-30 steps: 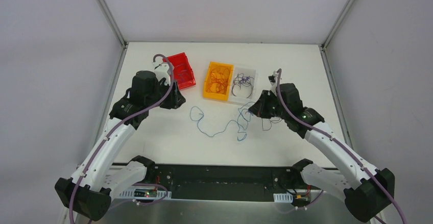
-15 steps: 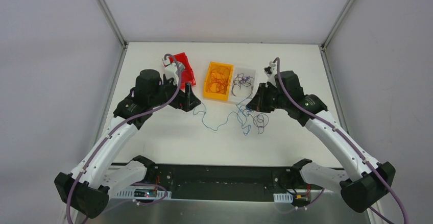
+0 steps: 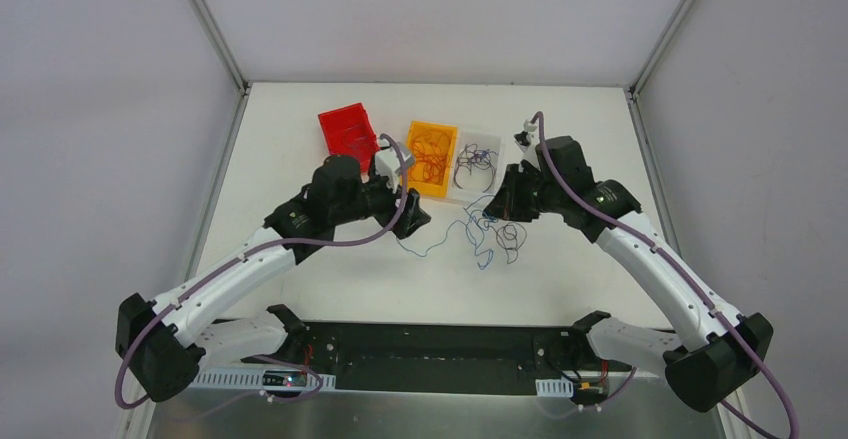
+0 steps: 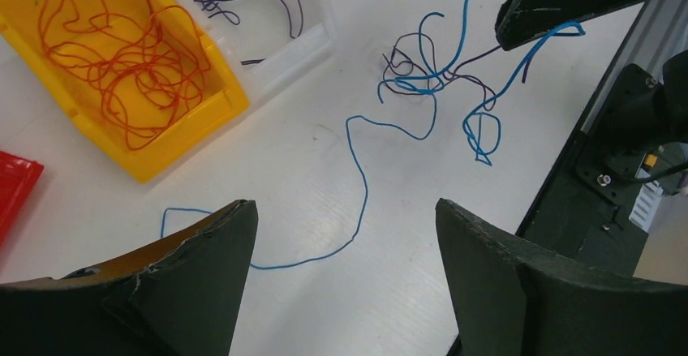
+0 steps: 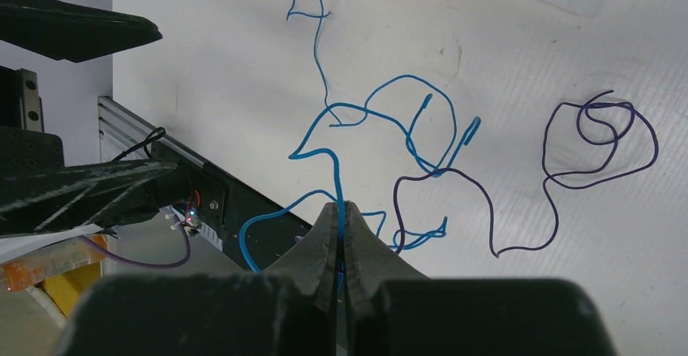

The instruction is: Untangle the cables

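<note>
A thin blue cable (image 3: pixel 470 231) and a dark purple cable (image 3: pixel 510 235) lie tangled on the white table between the arms. My right gripper (image 5: pixel 341 210) is shut on a blue strand (image 5: pixel 334 173) and holds it above the table, beside the tangle (image 3: pixel 490 221). The purple cable (image 5: pixel 600 141) loops to its right. My left gripper (image 4: pixel 342 210) hovers open over the long blue tail (image 4: pixel 361 194), with nothing between its fingers. In the top view the left gripper (image 3: pixel 418 221) is left of the tangle.
Behind the tangle stand a red bin (image 3: pixel 335 119), a yellow bin (image 3: pixel 424 192) with orange wires, and a clear bin (image 3: pixel 498 159) with dark wires. The yellow bin (image 4: pixel 187 141) lies close to my left fingers. The dark base rail (image 3: pixel 430 344) runs along the near edge.
My left gripper opened and swung right from the red bin toward the centre. The blue cable bunched toward the right gripper, which stayed shut.
</note>
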Robot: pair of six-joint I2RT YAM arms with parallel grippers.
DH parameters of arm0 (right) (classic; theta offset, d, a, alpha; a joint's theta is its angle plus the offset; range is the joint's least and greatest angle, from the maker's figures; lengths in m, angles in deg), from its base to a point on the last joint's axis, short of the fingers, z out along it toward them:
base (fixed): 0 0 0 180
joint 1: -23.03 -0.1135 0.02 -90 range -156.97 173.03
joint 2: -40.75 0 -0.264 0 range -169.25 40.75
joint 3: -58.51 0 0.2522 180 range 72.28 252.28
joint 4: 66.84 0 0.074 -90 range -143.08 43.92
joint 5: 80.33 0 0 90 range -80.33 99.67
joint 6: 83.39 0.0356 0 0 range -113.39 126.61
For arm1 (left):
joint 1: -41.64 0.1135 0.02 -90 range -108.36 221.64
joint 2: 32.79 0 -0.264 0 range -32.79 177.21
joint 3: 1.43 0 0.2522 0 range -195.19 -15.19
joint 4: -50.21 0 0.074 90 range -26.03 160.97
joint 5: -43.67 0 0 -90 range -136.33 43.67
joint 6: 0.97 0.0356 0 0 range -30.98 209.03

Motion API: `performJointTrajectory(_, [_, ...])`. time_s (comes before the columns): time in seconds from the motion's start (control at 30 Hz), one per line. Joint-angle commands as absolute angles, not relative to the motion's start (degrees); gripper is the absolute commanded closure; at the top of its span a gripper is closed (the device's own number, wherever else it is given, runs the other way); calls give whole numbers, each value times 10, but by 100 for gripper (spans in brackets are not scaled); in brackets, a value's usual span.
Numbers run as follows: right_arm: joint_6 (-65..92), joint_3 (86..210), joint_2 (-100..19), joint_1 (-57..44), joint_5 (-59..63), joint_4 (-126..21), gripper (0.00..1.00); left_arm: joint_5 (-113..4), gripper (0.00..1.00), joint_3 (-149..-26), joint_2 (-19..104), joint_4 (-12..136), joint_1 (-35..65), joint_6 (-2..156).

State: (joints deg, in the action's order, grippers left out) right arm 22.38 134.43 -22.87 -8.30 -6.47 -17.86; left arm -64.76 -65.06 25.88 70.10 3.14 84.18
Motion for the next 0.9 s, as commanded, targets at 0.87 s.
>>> performJointTrajectory(0.87, [179,1453,-229,-85,-46,-101,100,-766,21,-557,433,367,-42,980])
